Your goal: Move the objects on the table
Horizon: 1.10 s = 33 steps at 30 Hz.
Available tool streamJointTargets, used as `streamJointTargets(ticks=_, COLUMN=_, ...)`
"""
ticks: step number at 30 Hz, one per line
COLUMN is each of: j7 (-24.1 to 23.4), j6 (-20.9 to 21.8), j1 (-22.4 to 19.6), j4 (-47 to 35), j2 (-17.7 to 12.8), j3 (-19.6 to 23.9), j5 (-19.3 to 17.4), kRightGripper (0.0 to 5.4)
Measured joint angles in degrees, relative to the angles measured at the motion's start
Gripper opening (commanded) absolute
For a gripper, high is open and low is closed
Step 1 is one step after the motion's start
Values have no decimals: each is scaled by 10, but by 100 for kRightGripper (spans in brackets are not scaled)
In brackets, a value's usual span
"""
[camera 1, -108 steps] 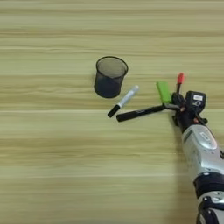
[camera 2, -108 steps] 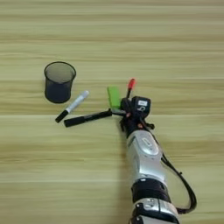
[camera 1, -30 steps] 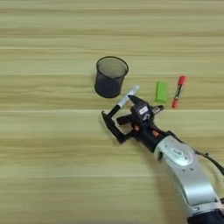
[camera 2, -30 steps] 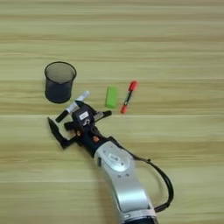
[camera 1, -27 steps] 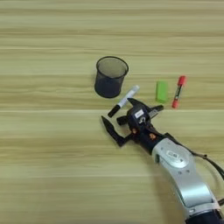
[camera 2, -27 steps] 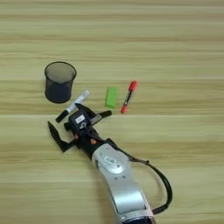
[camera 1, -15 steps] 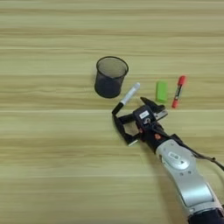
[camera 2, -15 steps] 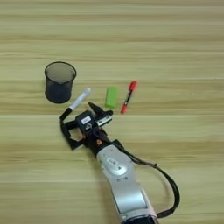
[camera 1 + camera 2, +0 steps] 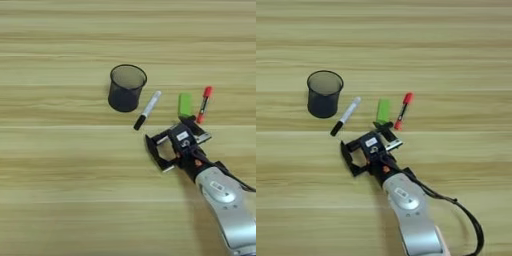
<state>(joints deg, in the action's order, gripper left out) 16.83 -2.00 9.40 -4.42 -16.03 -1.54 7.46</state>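
- The right gripper [image 9: 158, 154] is wide open and empty, just above the table [image 9: 55, 200].
- The mesh cup [image 9: 126, 88] stands at 11 o'clock from the gripper.
- The white marker [image 9: 148, 110] lies at 11 o'clock, and the green block [image 9: 185, 104] and red-capped marker [image 9: 204, 104] at 1 o'clock.
- The grip looks thin, so the marker could slip out and roll away.
- A wide swing could knock the white marker or tip the cup.

Table [image 9: 60, 200] is looking like matt pale wood with plank grain, the forearm [image 9: 225, 197] is showing smooth silvery metal, and the cup [image 9: 126, 87] is looking like dark mesh.
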Motion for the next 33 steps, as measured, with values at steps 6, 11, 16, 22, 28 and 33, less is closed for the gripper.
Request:
streamJointTargets(ticks=6, j7=8, j6=-22, j1=19, j4=-16, j2=-7, j3=36, j5=-21, kRightGripper=537)
streamJointTargets(ticks=11, j7=-6, j6=-25, j1=20, j4=-4, j2=-11, j3=70, j5=-26, kRightGripper=537)
streamJointTargets(ticks=16, j7=-15, j6=-29, j1=21, j4=3, j2=-11, j3=91, j5=-38, kRightGripper=537)
streamJointTargets(ticks=22, j7=-17, j6=-38, j1=27, j4=5, j2=-12, j3=115, j5=-51, kRightGripper=537)
streamJointTargets(ticks=28, j7=-28, j6=-36, j1=23, j4=16, j2=-11, j3=128, j5=-56, kRightGripper=537)
streamJointTargets(ticks=33, j7=-38, j6=-29, j1=15, j4=24, j2=8, j3=126, j5=-70, kRightGripper=537)
